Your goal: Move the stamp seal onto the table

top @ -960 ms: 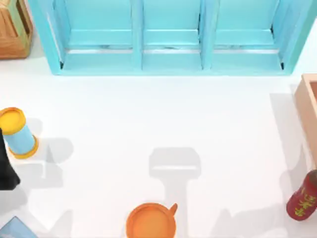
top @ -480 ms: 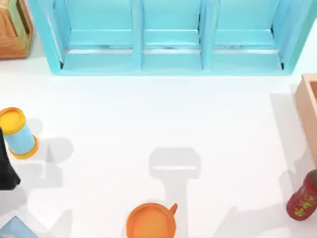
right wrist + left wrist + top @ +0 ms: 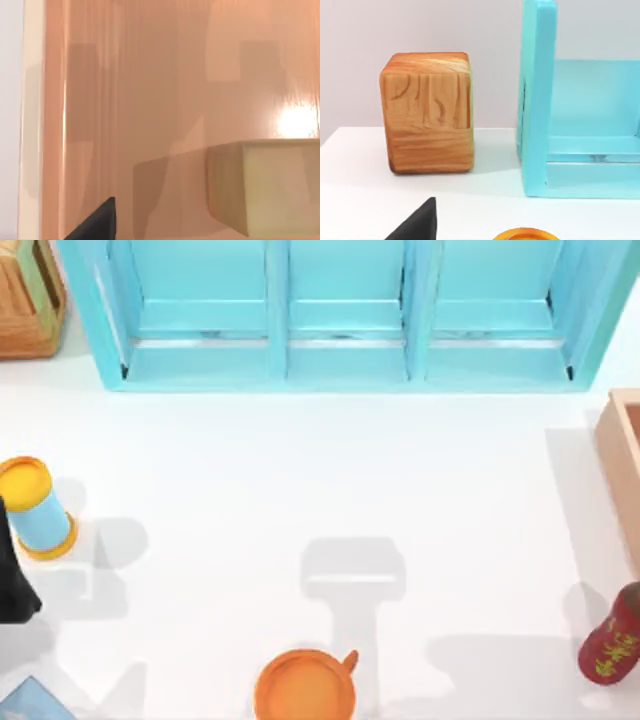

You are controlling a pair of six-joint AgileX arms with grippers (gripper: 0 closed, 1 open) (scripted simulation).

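Work on the task looks barely begun: the stamp seal (image 3: 272, 187) sits inside the wooden box (image 3: 622, 465) at three o'clock on the table (image 3: 330, 480), not yet lifted out. Seen from the right wrist camera, the seal is a tan block with squared edges, resting on the box's glossy peach-brown floor; a dark fingertip (image 3: 97, 222) of the right gripper pokes into view short of it, and I cannot tell whether that gripper is open or closed. What remains, I judge, is the grasp, the lift over the box wall and the set-down on bare table. The left arm (image 3: 14, 575) idles at nine o'clock beside a blue-and-yellow can (image 3: 35, 508); its grip cannot be told either.
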